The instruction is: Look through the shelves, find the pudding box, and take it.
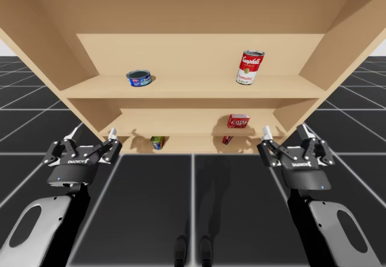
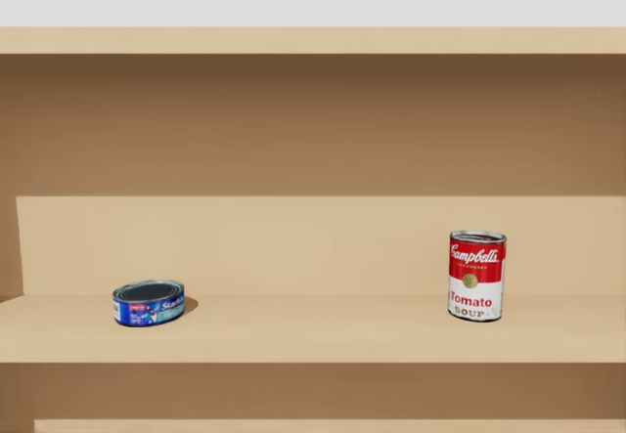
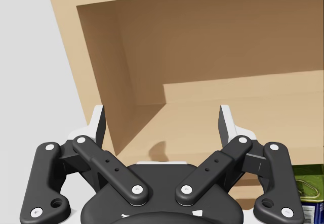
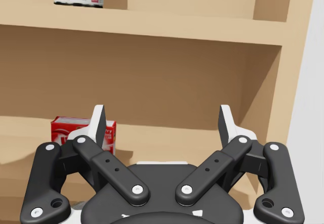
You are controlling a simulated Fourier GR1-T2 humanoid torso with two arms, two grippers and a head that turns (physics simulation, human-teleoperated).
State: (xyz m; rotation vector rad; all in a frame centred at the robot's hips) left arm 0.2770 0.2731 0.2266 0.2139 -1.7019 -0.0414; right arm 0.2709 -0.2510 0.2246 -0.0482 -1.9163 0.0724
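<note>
— Starting at the left: what is hanging there?
— The left tool is hanging released, its fingers spread wide with nothing between them, in front of the lower left corner of the shelf unit.
— And on the shelves?
— A flat blue can is sitting at the left of the upper shelf. Lower down, left of middle, a green can is standing on the lowest board; in the wrist view it is showing beside the left tool.
— Where is the box sitting?
— The small red box is sitting on the middle shelf, right of centre. It is under a tall red-and-white can that is standing upright on the upper shelf.
— And the right side?
— The right tool is hanging released too, gripping nothing, before the lower right corner. The small red box is showing ahead of it, apart from its fingers.
</note>
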